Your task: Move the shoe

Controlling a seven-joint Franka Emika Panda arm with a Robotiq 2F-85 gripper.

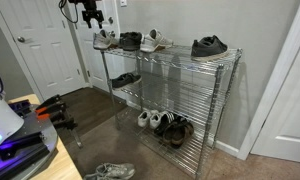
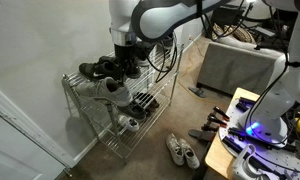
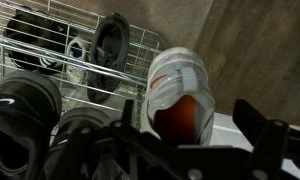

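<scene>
The shoe (image 1: 104, 41), a white and grey lace-up sneaker, lies at the end of the wire rack's top shelf (image 1: 180, 58) nearest the door. In the wrist view it (image 3: 173, 80) fills the middle, its orange-red inside facing the camera. My gripper (image 3: 188, 120) is open, one finger on each side of the sneaker's heel end, not closed on it. In both exterior views the gripper (image 1: 90, 15) (image 2: 126, 52) hangs just above that end of the shelf, and a white sneaker (image 2: 116, 91) shows below it.
On the top shelf, a black shoe (image 1: 130, 41), another white sneaker (image 1: 155, 40) and a black shoe (image 1: 208, 46) sit beside it. Lower shelves hold more shoes (image 1: 166, 124). A pair of sneakers (image 1: 109, 172) lies on the carpet. A white door (image 1: 45, 45) stands close by.
</scene>
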